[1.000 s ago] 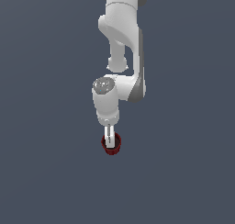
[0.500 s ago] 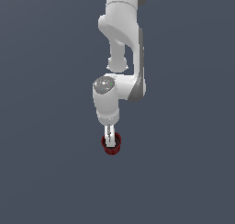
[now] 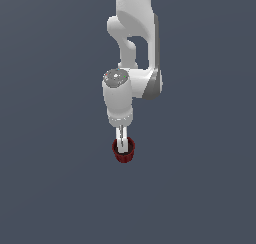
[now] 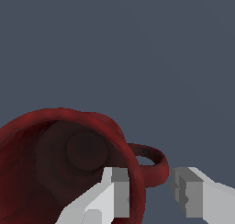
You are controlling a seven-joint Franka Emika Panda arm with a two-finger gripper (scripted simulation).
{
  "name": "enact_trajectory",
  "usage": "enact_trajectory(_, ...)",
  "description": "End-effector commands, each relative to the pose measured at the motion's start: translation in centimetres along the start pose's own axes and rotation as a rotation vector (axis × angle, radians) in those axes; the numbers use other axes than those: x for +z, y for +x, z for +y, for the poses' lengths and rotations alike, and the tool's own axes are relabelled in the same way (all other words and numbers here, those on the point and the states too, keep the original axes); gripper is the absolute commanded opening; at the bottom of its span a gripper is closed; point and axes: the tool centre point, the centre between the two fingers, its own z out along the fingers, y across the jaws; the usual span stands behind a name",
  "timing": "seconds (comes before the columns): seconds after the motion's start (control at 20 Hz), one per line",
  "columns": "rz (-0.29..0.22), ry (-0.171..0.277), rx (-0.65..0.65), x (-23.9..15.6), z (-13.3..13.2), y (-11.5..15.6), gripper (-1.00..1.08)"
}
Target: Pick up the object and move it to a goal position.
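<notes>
The object [image 3: 124, 152] is a small dark red cup with a dark inside and a ring handle [image 4: 153, 165] on its side. In the exterior view it hangs at the tip of the downward-pointing gripper [image 3: 122, 142]. In the wrist view the cup [image 4: 55, 140] fills the near corner, its mouth facing the camera. One finger [image 4: 114, 191] reaches inside the cup. The other finger [image 4: 190, 193] stands outside by the handle, so the cup's wall lies between them. The gripper [image 4: 151, 193] is shut on that wall.
The white arm [image 3: 132, 48] comes down from the exterior view's top. All around is a plain dark grey-blue ground [image 3: 200, 188] with no other objects or edges in sight.
The arm's wrist and the gripper have risen in the exterior view, and the red cup has gone up with them. The grip looks the same.
</notes>
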Motion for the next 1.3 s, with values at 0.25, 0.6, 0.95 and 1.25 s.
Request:
enact_trajectory(0.25,-0.001,0.005,0.001,-6.4,1.4,-1.9,-1.0)
enact_trajectory(0.6,0.0,0.005,0.002,-13.6,3.2,-4.0,-1.0)
enact_trajectory(0.95,0.004,0.005,0.003,-21.7,5.1,-6.3,-1.0)
enact_trajectory(1.25,0.005,0.006,0.003,-28.5,6.6,-8.3,-1.0)
